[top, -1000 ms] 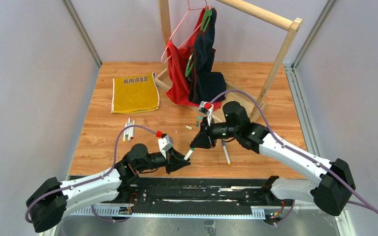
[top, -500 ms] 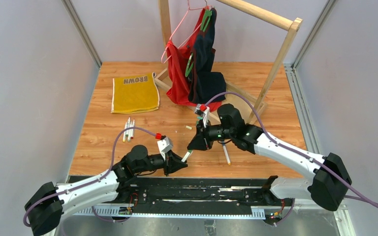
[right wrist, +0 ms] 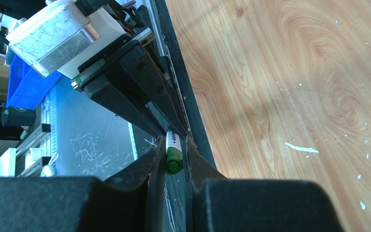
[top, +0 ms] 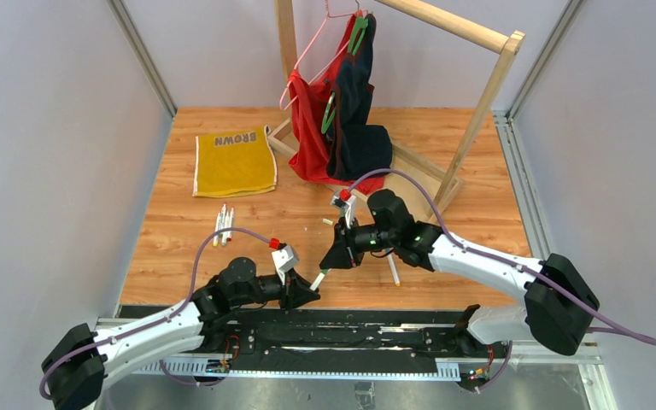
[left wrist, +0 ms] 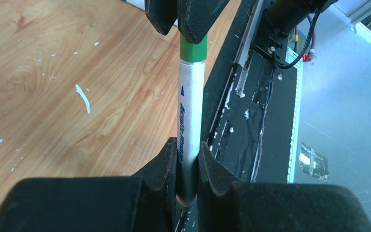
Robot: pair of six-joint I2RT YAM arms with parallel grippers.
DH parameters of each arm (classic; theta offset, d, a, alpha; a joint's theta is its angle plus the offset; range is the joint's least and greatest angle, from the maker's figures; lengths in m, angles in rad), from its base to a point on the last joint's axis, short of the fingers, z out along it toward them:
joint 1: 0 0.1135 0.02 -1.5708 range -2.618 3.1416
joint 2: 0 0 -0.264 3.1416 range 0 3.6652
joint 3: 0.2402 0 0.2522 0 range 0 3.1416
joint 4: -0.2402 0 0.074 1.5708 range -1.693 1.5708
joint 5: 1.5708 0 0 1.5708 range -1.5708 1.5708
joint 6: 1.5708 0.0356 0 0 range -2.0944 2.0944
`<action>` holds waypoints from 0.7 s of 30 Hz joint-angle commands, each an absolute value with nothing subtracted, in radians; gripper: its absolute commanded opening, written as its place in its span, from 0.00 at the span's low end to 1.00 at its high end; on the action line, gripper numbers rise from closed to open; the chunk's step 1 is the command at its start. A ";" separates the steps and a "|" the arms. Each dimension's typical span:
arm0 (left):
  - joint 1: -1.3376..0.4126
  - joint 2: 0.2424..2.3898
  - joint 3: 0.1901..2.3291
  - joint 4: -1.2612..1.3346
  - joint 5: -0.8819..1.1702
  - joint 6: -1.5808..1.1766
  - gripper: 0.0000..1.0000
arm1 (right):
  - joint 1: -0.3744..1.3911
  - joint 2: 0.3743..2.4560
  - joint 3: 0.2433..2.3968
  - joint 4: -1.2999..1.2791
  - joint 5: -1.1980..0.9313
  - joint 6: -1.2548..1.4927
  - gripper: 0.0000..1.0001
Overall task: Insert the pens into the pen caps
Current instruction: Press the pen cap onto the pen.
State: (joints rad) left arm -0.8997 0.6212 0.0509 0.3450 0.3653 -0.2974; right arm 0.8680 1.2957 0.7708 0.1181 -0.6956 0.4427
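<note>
A white pen (left wrist: 192,106) is clamped in my left gripper (left wrist: 188,164), which is shut on its lower barrel. A green pen cap (left wrist: 193,48) sits on the pen's far end, and my right gripper (right wrist: 173,159) is shut on that cap (right wrist: 174,157). In the top view the two grippers, left (top: 309,287) and right (top: 330,261), face each other tip to tip near the table's front edge, with the pen (top: 318,278) bridging them. Three more pens (top: 222,224) lie side by side at the left. One pen (top: 392,269) lies under the right arm.
A yellow cloth (top: 234,162) lies at the back left. A wooden rack (top: 478,102) with red and dark garments (top: 337,128) stands at the back. A white scrap (top: 327,221) lies mid-table. The black rail (top: 350,329) runs along the front edge.
Both grippers, still joined through the pen and cap, have drifted slightly left and towards the near edge. The right arm has stretched further left; neither grip has altered.
</note>
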 commanded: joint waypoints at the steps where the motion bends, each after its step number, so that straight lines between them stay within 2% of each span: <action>1: -0.882 0.576 0.101 0.617 0.295 -0.337 0.00 | 0.966 1.342 0.713 0.082 -0.825 0.509 0.01; 21: -0.802 0.551 0.128 0.700 0.348 -0.400 0.00 | 1.039 1.420 0.650 0.014 -0.916 0.483 0.01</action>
State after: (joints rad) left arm -0.8600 0.6094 0.0315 0.2985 0.4992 -0.3798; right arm 0.9184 1.3510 0.7227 0.2398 -0.7227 0.4892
